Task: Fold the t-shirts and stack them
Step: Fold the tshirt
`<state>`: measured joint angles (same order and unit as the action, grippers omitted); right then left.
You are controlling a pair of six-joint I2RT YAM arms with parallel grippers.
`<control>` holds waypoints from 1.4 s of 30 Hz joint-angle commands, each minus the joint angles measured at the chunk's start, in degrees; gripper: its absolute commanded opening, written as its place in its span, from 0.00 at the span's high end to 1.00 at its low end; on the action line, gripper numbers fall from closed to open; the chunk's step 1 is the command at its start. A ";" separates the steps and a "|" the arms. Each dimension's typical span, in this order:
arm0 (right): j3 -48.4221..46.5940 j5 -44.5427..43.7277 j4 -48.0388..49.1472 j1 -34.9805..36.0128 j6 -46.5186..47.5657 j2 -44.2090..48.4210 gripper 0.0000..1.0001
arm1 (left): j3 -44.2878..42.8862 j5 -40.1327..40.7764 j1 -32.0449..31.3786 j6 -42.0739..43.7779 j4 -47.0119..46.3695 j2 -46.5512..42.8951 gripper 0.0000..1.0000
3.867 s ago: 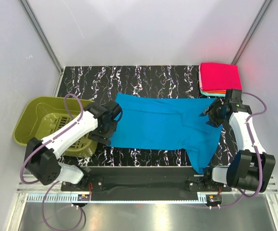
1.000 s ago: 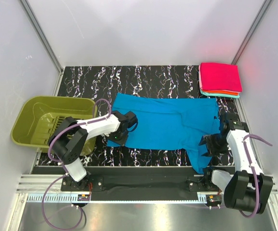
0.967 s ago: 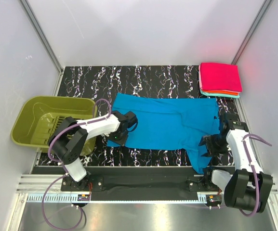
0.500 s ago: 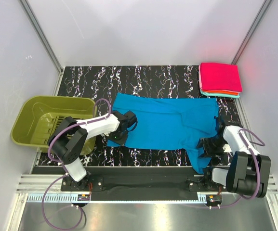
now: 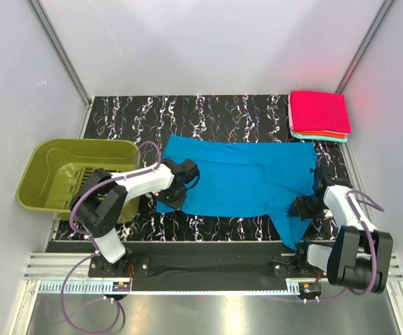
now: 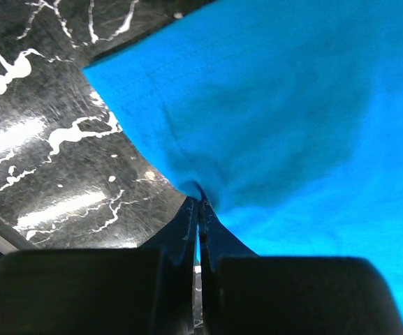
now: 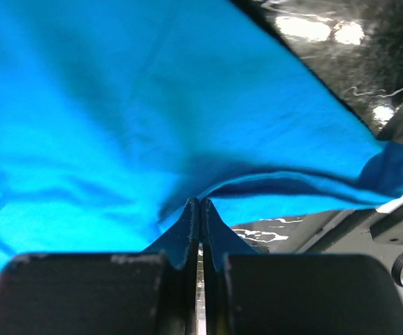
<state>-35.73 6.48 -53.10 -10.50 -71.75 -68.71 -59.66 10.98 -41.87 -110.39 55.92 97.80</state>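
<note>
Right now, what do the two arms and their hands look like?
The left arm and right arm have white shells with black joints and bulky black bases; each trails a looping purple cable. The left hand and right hand are black: two thin fingers tapering to a wedge above a blocky body.

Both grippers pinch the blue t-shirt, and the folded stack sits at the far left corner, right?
No: the top view shows the folded stack at the far right corner. The left gripper and right gripper do pinch the blue t-shirt.
</note>
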 commanded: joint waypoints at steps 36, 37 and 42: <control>-12.00 -3.93 14.60 0.31 35.35 9.82 1.00 | -26.38 16.88 -0.85 0.70 24.94 8.81 1.00; -12.09 -4.02 14.78 0.31 35.88 8.95 1.00 | -26.65 16.88 -0.76 0.87 25.03 9.33 1.00; -13.05 -4.55 15.66 0.31 38.87 6.31 1.00 | -29.71 18.45 -0.06 1.32 26.43 12.68 1.00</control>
<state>-45.89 2.63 -39.86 -10.44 -36.49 -61.34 -85.91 24.99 -42.61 -109.32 75.57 108.99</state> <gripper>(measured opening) 0.014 0.012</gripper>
